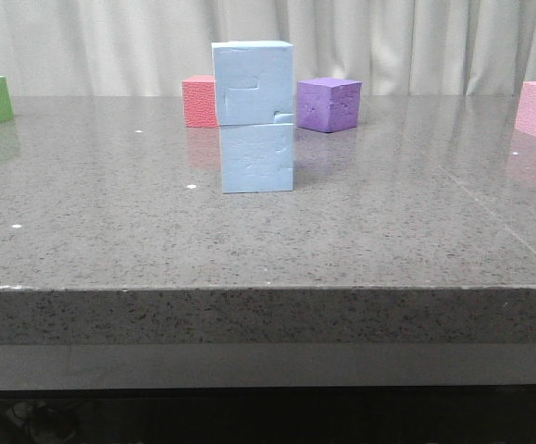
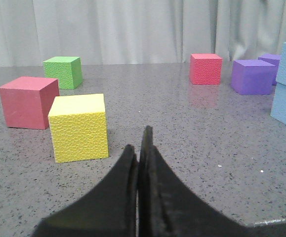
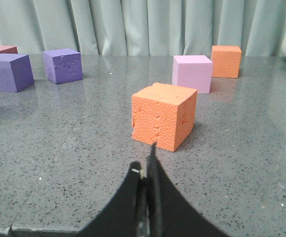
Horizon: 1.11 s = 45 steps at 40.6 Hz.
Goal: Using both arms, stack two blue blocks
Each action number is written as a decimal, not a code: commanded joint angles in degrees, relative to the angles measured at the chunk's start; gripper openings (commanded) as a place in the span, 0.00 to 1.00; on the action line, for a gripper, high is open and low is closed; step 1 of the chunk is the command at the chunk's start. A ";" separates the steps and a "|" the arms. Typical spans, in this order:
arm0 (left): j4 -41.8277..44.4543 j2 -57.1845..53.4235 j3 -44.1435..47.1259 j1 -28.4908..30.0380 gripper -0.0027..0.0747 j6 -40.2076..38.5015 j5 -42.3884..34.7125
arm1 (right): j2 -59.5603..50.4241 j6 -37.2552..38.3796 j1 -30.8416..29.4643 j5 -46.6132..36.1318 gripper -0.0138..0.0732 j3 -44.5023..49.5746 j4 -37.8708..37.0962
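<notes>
Your blue blocks point(image 1: 255, 116) already stand stacked mid-tabletop point(image 1: 388, 231), top one slightly offset. Both end effectors, left point(image 2: 140, 148) and right point(image 3: 150, 168), are pinched together, empty. Foam looks light, grippy, dentable: take opposite flat sides gently.

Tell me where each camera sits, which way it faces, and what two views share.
Front: low at the table edge, facing the stacked blue blocks; no robot part visible.
Left wrist: on the left arm, closed left gripper before a yellow cube.
Right wrist: on the right arm, closed right gripper before an orange cube.
Front and left wrist share the blue stack.
</notes>
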 commanded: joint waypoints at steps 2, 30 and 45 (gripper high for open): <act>-0.50 -1.21 2.13 -0.20 0.01 -0.23 -4.80 | -1.15 -0.54 -0.25 -5.20 0.08 -0.06 -0.46; -0.50 -1.21 2.13 -0.20 0.01 -0.23 -4.80 | -1.10 -0.54 -0.25 -5.09 0.08 -0.06 -0.46; -0.50 -1.33 2.13 3.91 0.01 -0.23 -4.80 | -1.10 -0.54 -0.25 -5.09 0.08 -0.06 -0.46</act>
